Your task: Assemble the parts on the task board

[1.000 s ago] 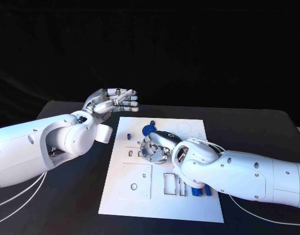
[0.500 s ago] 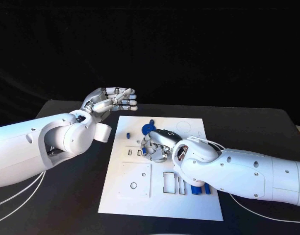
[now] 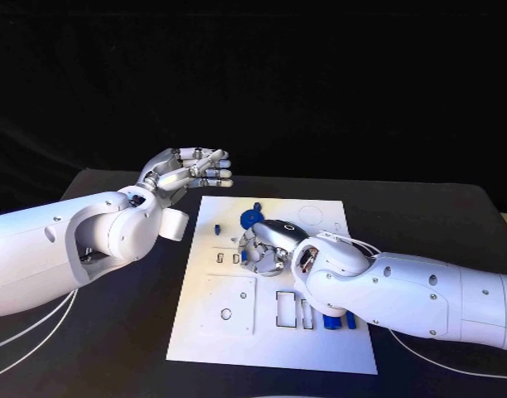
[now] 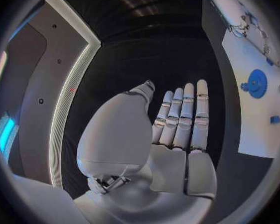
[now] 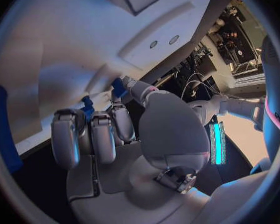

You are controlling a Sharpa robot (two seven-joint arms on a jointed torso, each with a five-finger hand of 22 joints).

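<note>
Two silver hands differ: the right hand (image 3: 266, 249) holds curled fingers above the white task board (image 3: 212, 323), with a small blue part (image 5: 119, 87) at its fingertips; whether it grips is unclear. The left hand (image 3: 188, 172) hovers empty beyond the board, fingers straight, leaving room.

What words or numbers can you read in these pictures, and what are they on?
None can be read.
White rectangular task board: it carries cut-outs and small blue parts, no readable print.
White arm at the right wrist view's edge: dark marks that are cut off and too blurred to read.
</note>
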